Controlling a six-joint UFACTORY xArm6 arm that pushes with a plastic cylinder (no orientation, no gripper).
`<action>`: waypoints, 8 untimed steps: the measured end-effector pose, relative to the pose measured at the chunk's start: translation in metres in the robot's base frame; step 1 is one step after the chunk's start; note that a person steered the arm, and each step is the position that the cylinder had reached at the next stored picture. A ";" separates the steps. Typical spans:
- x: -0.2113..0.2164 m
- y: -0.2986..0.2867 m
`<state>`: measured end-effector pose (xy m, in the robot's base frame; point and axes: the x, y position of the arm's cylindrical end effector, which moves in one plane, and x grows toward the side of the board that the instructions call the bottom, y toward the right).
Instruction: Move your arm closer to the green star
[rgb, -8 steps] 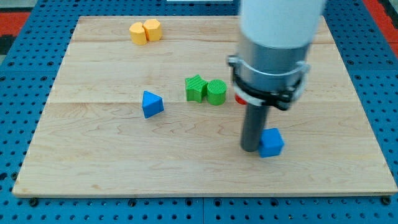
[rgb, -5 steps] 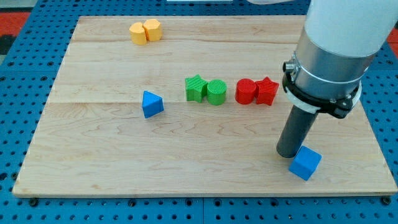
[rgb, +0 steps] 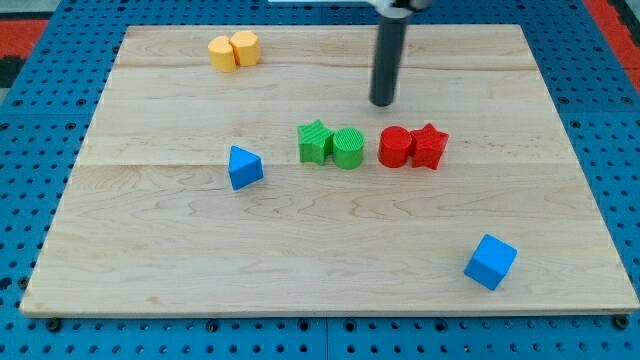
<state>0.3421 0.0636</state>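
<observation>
Our approach is only partly made — my tip (rgb: 383, 103) touches no block and stands toward the view's top and right of the green star (rgb: 314, 142), which sits mid-board against the green cylinder (rgb: 349, 149); closing that gap remains — we carry no gripper.

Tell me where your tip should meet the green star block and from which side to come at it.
No grasp is possible with a rod, only contact. My tip sits above and to the right of the green star block. A green cylinder block touches the star's right side, so I would come at its upper edge from the view's top, where the wooden board looks open.
</observation>
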 end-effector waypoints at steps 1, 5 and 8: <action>0.000 0.002; 0.019 -0.134; 0.100 -0.028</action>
